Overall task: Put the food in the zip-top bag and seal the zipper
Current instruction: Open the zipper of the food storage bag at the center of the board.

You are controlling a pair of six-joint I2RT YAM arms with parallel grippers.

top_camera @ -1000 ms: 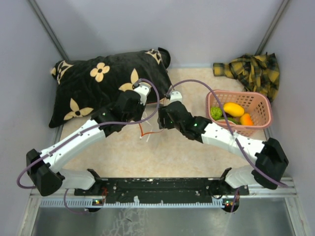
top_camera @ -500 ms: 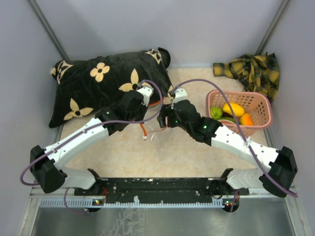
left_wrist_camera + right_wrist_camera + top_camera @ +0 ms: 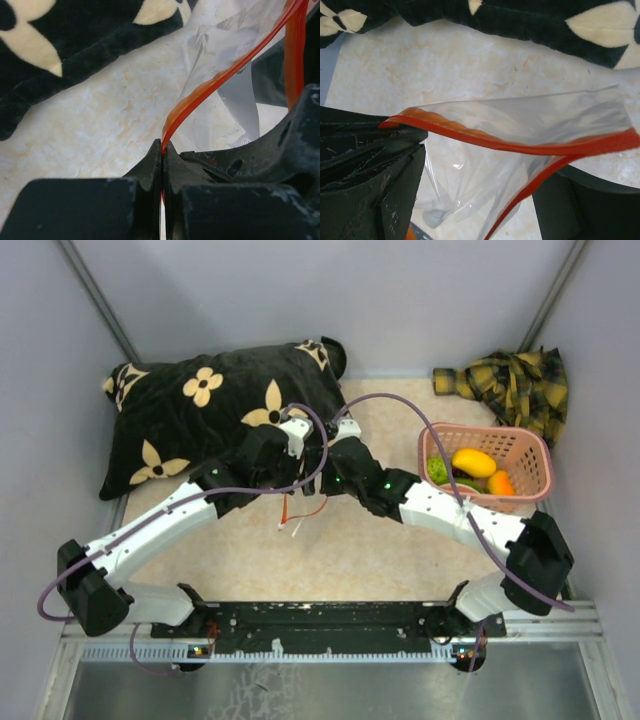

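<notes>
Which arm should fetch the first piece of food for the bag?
Right, probably. The food lies in the pink basket on that arm's side, while the left gripper is shut on the zipper, holding the bag.

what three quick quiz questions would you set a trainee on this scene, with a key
1. True or false: the food already lies in the zip-top bag.
2. The left fingers are shut on: A) the pillow, B) the zipper, C) the plaid cloth?
3. Fill in: the bag's mouth is ____.
Key: 1 false, it sits in the pink basket; 2 B; 3 open.
</notes>
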